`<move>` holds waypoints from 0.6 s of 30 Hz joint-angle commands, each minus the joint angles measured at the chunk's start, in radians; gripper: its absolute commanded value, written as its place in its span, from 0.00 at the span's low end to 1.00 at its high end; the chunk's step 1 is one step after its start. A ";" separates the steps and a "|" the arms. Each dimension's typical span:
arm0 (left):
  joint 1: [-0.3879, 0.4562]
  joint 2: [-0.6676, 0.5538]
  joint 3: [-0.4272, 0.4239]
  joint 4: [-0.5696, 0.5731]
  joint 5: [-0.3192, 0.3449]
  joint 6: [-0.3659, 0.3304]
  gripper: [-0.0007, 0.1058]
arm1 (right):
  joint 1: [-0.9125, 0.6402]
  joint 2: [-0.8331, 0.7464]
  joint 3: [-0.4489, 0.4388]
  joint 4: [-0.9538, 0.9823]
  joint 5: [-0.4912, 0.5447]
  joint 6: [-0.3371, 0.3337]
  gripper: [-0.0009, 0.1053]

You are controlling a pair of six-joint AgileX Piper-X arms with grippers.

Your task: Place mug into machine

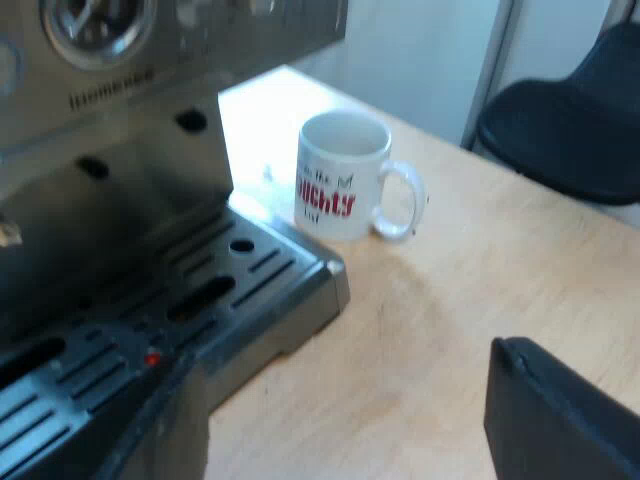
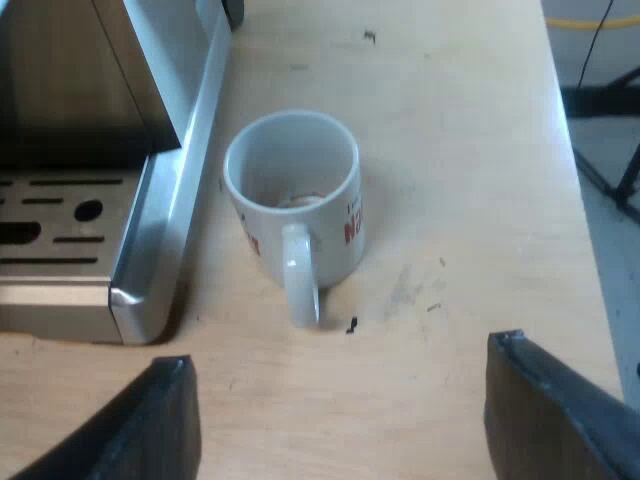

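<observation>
I see a pale wooden bench (image 2: 470, 180) carrying the espresso machine (image 1: 130, 250) and a white mug (image 2: 295, 200), upright, just beside the machine's drip tray (image 2: 60, 220). Dark specks (image 2: 352, 324) near the mug.

Left wrist view looks obliquely, right steeply down; both share the mug (image 1: 345, 175) beside the drip tray (image 2: 80, 230).

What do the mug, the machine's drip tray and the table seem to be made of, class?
Mug: probably glazed ceramic, white and glossy, thick rim, printed lettering. Drip tray: likely brushed metal, grey sheen with slotted top. Table: wood or wood-look laminate, pale with faint grain; cannot tell which.
</observation>
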 commanded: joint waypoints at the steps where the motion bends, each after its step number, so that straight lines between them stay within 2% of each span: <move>1: -0.007 0.025 -0.006 -0.018 0.006 -0.013 0.57 | -0.002 0.018 0.019 -0.039 -0.010 0.003 0.59; 18: -0.007 0.083 -0.006 -0.018 0.006 0.000 0.57 | -0.002 0.026 0.286 -0.350 -0.064 0.009 0.59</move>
